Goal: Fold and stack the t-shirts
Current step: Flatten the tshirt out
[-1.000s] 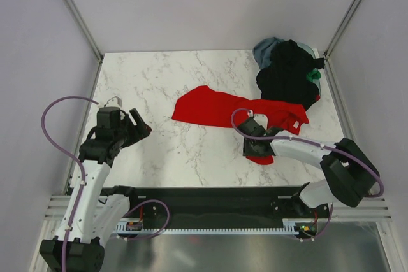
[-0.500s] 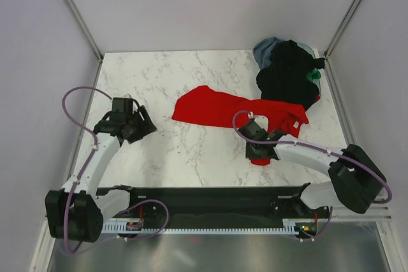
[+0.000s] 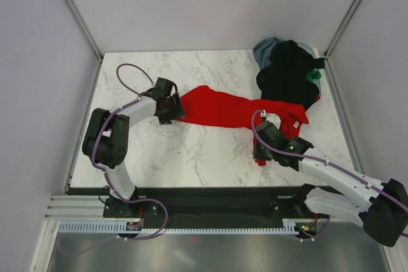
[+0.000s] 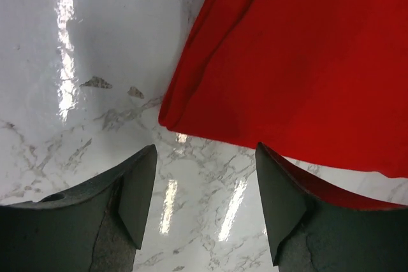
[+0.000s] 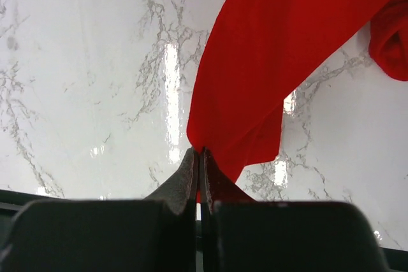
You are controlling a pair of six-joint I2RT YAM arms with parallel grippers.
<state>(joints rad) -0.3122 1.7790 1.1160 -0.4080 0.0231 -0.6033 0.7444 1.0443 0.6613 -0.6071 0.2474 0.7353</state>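
Note:
The red t-shirt lies stretched across the middle of the marble table. My left gripper is open at the shirt's left edge; in the left wrist view its jaws stand wide apart over bare marble just short of the red cloth. My right gripper is shut on the shirt's near right corner; in the right wrist view the jaws pinch the red cloth. A pile of black, grey-blue and green shirts sits at the back right.
The marble table is walled at the back and both sides by grey panels. A black rail runs along the near edge, with purple cables looping from both arms.
My left arm has swung from the table's left side to the red shirt's left edge. My right gripper, still holding the cloth, has risen slightly.

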